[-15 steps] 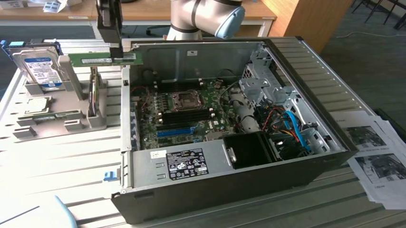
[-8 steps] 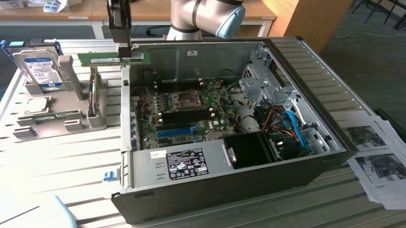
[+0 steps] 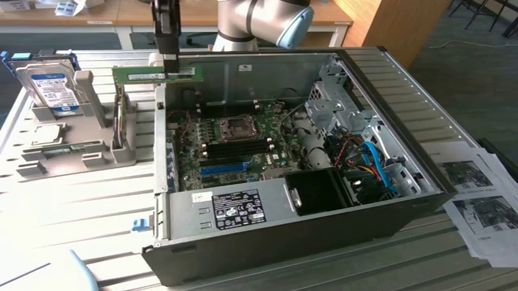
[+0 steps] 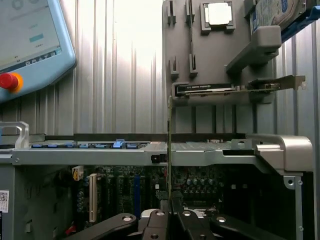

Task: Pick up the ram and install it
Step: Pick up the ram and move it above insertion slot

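Note:
The ram [image 3: 142, 74] is a long green stick with a white label. It hangs level in the air over the open computer case's [image 3: 421, 127] rim, on the exterior view's left. My gripper [image 3: 171, 66] comes down from above and is shut on the stick near its middle. In the wrist view the ram [image 4: 170, 150] shows edge-on as a thin line rising from between the fingers of my gripper [image 4: 170, 202]. Below it lies the motherboard [image 3: 235, 142] with its dark memory slots and CPU socket [image 3: 239, 125].
A grey parts holder [image 3: 73, 154] stands beside the case, carrying a blue-labelled hard drive [image 3: 50, 88] and a small silver CPU chip [image 3: 45, 134]. Printed papers [image 3: 477, 194] lie on the exterior view's right. A teach pendant [image 4: 30, 45] shows in the wrist view.

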